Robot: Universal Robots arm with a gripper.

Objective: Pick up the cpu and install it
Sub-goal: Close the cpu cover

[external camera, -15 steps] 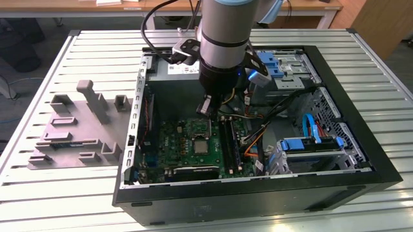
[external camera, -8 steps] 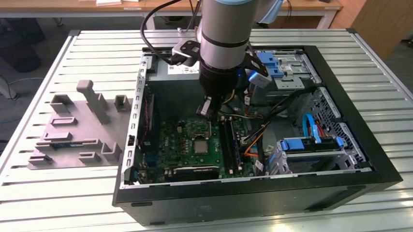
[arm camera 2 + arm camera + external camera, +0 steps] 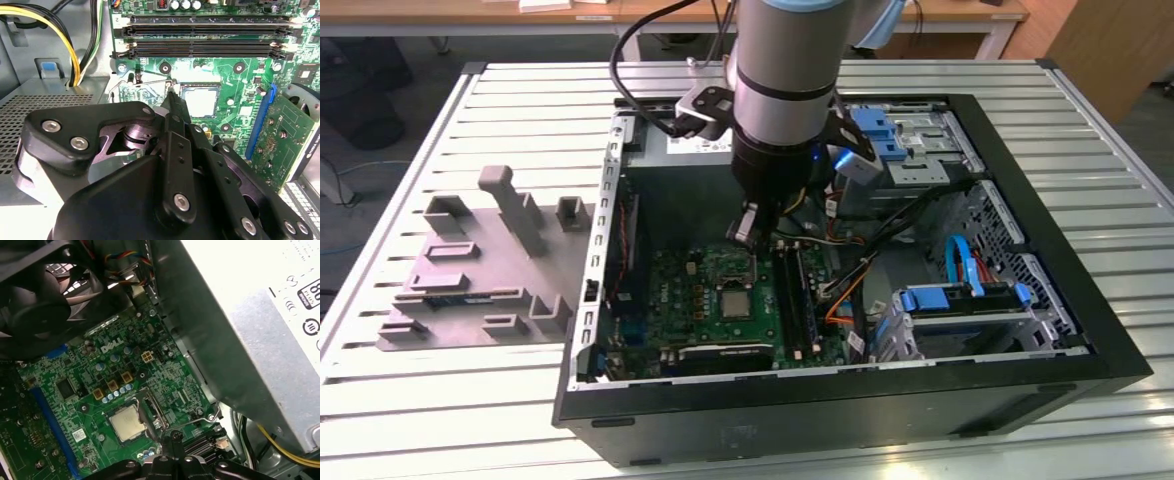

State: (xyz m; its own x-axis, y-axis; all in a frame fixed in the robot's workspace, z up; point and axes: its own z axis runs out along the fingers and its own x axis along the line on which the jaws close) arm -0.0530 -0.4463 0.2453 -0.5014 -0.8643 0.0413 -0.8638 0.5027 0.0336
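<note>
cpu already seated in motherboard socket, lower centre of first wrist view. Gripper closed, empty, tips just above the socket's edge; socket frame looks unlatched, so install unfinished.

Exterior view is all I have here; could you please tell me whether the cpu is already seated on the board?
Observer: Yes. In the second wrist view the cpu lies flat on the board, its metal top bare.
Operator: Is the gripper holding anything?
Observer: No, the gripper is shut and empty.
Operator: Where is its tip?
Observer: Beside the cpu, by the wire lever, not on the chip.
</note>
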